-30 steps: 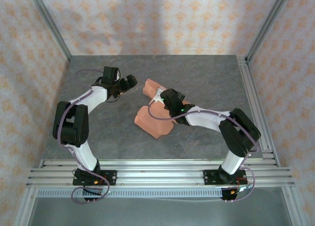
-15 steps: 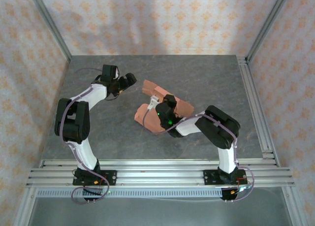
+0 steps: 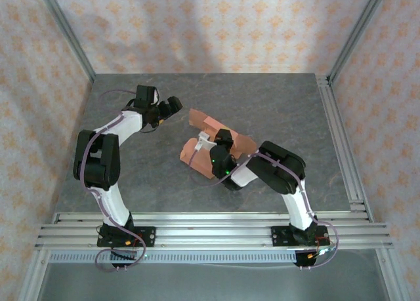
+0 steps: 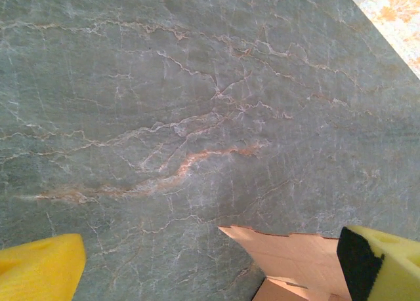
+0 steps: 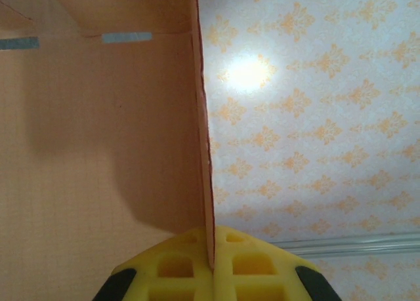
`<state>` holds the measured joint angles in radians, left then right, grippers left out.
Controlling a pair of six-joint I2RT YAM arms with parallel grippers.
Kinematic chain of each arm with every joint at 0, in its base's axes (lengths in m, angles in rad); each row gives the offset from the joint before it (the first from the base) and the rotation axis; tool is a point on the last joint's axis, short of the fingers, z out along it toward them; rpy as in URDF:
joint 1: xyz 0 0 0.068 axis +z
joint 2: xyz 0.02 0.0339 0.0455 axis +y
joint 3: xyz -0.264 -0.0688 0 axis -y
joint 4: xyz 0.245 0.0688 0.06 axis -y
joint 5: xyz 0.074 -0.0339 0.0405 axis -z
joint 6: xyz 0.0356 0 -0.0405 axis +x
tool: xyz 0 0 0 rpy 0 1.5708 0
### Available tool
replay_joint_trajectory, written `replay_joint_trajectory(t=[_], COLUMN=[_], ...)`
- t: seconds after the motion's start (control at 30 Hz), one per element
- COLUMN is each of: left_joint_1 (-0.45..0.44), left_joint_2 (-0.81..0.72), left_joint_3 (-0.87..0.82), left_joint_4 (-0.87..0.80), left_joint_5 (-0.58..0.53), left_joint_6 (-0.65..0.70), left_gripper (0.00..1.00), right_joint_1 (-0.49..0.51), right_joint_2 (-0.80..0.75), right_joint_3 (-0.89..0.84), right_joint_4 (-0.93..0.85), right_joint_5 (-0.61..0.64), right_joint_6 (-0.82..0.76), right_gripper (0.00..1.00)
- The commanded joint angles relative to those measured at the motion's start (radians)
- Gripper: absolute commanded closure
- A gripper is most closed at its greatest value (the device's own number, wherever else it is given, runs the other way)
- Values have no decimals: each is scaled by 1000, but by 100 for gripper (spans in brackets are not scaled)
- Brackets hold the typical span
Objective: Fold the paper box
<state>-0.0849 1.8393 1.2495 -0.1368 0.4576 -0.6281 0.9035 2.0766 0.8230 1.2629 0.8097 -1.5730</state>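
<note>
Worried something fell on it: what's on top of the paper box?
The right gripper sits over the paper box, shut on the edge of one panel. The cardboard beneath it is covered, so I cannot check there.

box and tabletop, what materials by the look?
Paper box: thin cardboard, matte salmon-orange; its panel edge looks sheet-thin, with crease lines. Table: smooth grey with pale and rust veins; marble-like stone or a printed laminate, can't tell which.
</note>
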Motion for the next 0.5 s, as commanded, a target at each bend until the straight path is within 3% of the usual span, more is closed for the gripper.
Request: replay_joint_trajectory(t=[0.0, 0.17, 0.47], left_joint_1=[9, 4, -37], left_joint_2=[23, 79, 277], left_joint_3=[38, 107, 389], left_joint_4=[9, -20, -208], left_joint_5=[35, 108, 183], left_joint_6=[19, 47, 190], left_gripper=[0, 0, 3], right_joint_1=[5, 5, 6], right_joint_2=[47, 57, 51], right_joint_3=[-19, -32, -47], right_joint_4=[96, 101, 104], right_joint_5=[13, 3, -6], right_joint_6=[-24, -13, 1], right_gripper=[100, 100, 100])
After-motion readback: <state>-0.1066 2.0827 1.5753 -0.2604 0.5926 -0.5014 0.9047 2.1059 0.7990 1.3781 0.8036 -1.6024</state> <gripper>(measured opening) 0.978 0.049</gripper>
